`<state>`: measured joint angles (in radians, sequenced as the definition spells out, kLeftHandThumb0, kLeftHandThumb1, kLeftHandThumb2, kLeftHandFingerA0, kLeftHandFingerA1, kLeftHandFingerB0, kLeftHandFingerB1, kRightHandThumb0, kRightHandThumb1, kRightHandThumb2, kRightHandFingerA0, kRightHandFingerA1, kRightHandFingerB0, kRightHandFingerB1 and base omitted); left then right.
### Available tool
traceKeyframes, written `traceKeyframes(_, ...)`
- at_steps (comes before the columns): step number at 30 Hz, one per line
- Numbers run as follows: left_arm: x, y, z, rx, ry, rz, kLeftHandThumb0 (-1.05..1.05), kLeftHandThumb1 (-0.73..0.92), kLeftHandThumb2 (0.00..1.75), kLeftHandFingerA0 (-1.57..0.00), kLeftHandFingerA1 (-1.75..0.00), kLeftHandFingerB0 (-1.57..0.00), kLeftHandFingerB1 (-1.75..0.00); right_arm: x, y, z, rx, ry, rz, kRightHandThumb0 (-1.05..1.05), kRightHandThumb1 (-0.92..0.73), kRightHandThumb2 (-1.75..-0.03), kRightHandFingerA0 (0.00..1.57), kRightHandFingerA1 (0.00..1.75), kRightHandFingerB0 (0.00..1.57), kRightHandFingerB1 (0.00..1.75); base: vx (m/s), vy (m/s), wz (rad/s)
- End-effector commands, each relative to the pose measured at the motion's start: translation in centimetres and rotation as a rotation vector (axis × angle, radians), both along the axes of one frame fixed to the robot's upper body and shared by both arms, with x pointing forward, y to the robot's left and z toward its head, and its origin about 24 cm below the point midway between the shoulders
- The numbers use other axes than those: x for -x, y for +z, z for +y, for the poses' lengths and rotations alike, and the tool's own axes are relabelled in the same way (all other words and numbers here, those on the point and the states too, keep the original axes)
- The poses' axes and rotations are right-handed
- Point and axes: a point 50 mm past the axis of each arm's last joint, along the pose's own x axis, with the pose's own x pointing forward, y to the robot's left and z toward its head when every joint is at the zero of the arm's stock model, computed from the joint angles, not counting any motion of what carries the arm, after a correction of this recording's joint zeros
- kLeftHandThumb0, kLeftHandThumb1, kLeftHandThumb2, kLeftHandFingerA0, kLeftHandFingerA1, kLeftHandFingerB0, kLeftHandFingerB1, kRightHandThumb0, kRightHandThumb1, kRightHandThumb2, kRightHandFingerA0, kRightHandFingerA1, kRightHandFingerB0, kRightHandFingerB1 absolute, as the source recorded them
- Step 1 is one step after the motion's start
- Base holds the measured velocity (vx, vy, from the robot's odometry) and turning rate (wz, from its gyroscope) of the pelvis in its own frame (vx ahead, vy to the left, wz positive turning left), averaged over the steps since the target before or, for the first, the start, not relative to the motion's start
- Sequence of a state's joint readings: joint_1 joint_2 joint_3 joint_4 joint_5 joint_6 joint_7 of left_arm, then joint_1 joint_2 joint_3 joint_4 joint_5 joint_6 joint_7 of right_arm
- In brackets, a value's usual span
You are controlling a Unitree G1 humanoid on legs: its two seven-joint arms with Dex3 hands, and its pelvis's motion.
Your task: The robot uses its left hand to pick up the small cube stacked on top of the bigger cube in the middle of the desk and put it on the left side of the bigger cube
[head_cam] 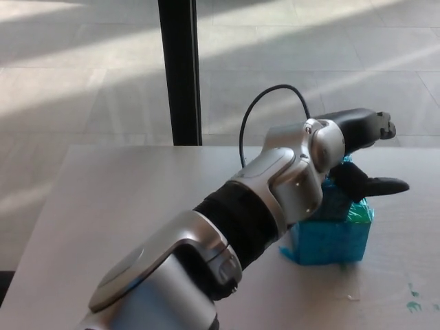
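The bigger cube (323,239), wrapped in cyan tape, stands on the grey desk (124,206) right of centre. The small cube (337,203) on top of it is mostly hidden behind my left wrist; only a blue sliver shows. My left hand (361,155) reaches over the stack from the left, open, with the upper fingers (364,124) above and beyond the small cube and the thumb (381,185) sticking out to its right. Nothing is held. My right hand does not show.
A black post (180,69) rises behind the desk's far edge, and a black cable (271,96) loops off my left wrist. Small teal flecks (412,302) lie on the desk at the lower right. Tiled floor lies beyond.
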<state>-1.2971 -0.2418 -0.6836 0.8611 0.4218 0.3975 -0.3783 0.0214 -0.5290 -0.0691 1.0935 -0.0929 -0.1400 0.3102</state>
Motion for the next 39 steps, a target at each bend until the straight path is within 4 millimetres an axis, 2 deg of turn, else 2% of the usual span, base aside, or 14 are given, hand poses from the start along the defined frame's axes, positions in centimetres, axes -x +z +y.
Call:
traceKeyframes(1, -0.2, -0.8, 0.8, -0.269, -0.005, -0.012, -1.03, 0.59, 1.1, 0.0, -0.29, -0.14, -0.13, -0.2, 0.7, -0.9, 0.039, 0.006, 0.008, -0.42, -0.68, -0.61, 0.6, 0.51, 0.48, 0.36, 0.0, 0.0, 0.0)
traceKeyframes(2, -0.3, -0.9, 0.8, -0.315, -0.007, -0.026, -1.05, 0.76, 0.66, 0.0, -0.44, -0.05, -0.33, -0.2, 0.7, -0.9, 0.034, 0.015, 0.003, -0.47, -0.55, -0.89, 0.51, 0.6, 0.39, 0.51, 0.0, 0.0, 0.0)
traceKeyframes(3, -0.3, -1.1, 0.9, -0.384, -0.014, -0.054, -1.05, 0.6, 1.11, 0.0, -0.3, -0.16, -0.2, -0.2, 0.7, -0.9, 0.026, 0.005, -0.005, -0.47, -0.54, -0.87, 0.51, 0.59, 0.41, 0.51, 0.0, 0.0, 0.0)
traceKeyframes(4, -0.4, -1.2, 1.1, -0.403, -0.015, -0.055, -1.04, 0.54, 0.96, 0.0, -0.34, -0.09, -0.27, -0.3, 0.7, -0.9, 0.027, 0.009, -0.002, -0.41, -0.69, -0.6, 0.56, 0.46, 0.47, 0.37, 0.0, 0.0, 0.0)
traceKeyframes(7, -0.6, -1.2, 1.4, -0.498, -0.026, -0.118, -1.05, 0.59, 1.09, -0.01, -0.35, -0.11, -0.36, -0.4, 1.0, -0.8, 0.016, 0.014, -0.025, -0.42, -0.69, -0.61, 0.56, 0.51, 0.47, 0.37, 0.0, 0.0, 0.0)
traceKeyframes(8, -0.7, -1.1, 1.7, -0.511, -0.017, -0.133, -1.05, 0.59, 1.07, 0.0, -0.31, -0.12, -0.34, -0.5, 1.0, -0.8, 0.015, 0.005, -0.029, -0.47, -0.55, -0.89, 0.52, 0.63, 0.41, 0.52, 0.0, 0.0, 0.0)
traceKeyframes(11, -0.9, -0.9, 2.0, -0.501, -0.003, -0.15, -1.05, 0.58, 1.05, 0.0, -0.27, -0.12, -0.33, -0.5, 1.0, -0.8, 0.027, 0.02, -0.016, -0.41, -0.69, -0.61, 0.57, 0.49, 0.48, 0.37, 0.0, 0.0, 0.0)
traceKeyframes(13, -1.0, -0.8, 2.1, -0.515, 0.004, -0.162, -1.05, 0.58, 1.03, 0.0, -0.25, -0.12, -0.32, -0.7, 1.0, -0.8, 0.03, 0.019, -0.013, -0.46, -0.55, -0.89, 0.53, 0.63, 0.42, 0.53, 0.0, 0.0, 0.0)
traceKeyframes(19, -0.7, -1.2, 2.0, -0.54, -0.01, -0.175, -0.97, 0.53, 0.94, -0.02, -0.36, -0.12, -0.44, -0.8, 1.2, -0.8, 0.022, 0.028, -0.029, -0.4, -0.7, -0.61, 0.56, 0.49, 0.47, 0.37, 0.0, 0.0, 0.0)
traceKeyframes(20, -0.8, -2.0, 2.2, -0.451, -0.003, -0.178, -0.59, 0.46, 0.54, -0.52, -0.81, -0.2, -0.33, -0.9, 1.2, -0.8, 0.024, 0.02, -0.031, -0.39, -0.7, -0.61, 0.56, 0.51, 0.47, 0.36, 0.0, 0.0, 0.0)
traceKeyframes(22, -0.8, -2.3, 2.4, -0.417, -0.004, -0.185, -0.33, 0.49, 0.55, -0.78, -1.22, -0.24, -0.34, -0.9, 1.2, -0.8, 0.029, 0.016, -0.032, -0.42, -0.57, -0.9, 0.52, 0.63, 0.43, 0.53, 0.0, 0.0, 0.0)
traceKeyframes(25, -0.9, -2.9, 2.8, -0.32, -0.002, -0.229, -0.14, 0.57, 0.61, -0.63, -1.37, -0.31, -0.39, -1.0, 1.2, -0.8, 0.047, 0.025, -0.047, -0.38, -0.72, -0.62, 0.59, 0.52, 0.5, 0.37, 0.0, 0.0, 0.0)
traceKeyframes(27, -0.8, -3.5, 3.2, -0.253, -0.021, -0.308, -0.2, 0.59, 0.58, -0.69, -1.12, -0.69, -0.72, -1.1, 1.2, -0.8, 0.054, 0.026, -0.057, -0.36, -0.72, -0.62, 0.6, 0.53, 0.51, 0.37, 0.0, 0.0, 0.0)
traceKeyframes(39, -0.8, -4.8, 4.3, -0.223, -0.067, -0.41, -0.21, 0.67, 0.59, -0.67, -1.2, -0.65, -0.79, -1.7, 1.5, -0.8, 0.096, 0.021, -0.103, -0.29, -0.7, -0.61, 0.69, 0.61, 0.59, 0.39, 0.0, 0.0, 0.0)
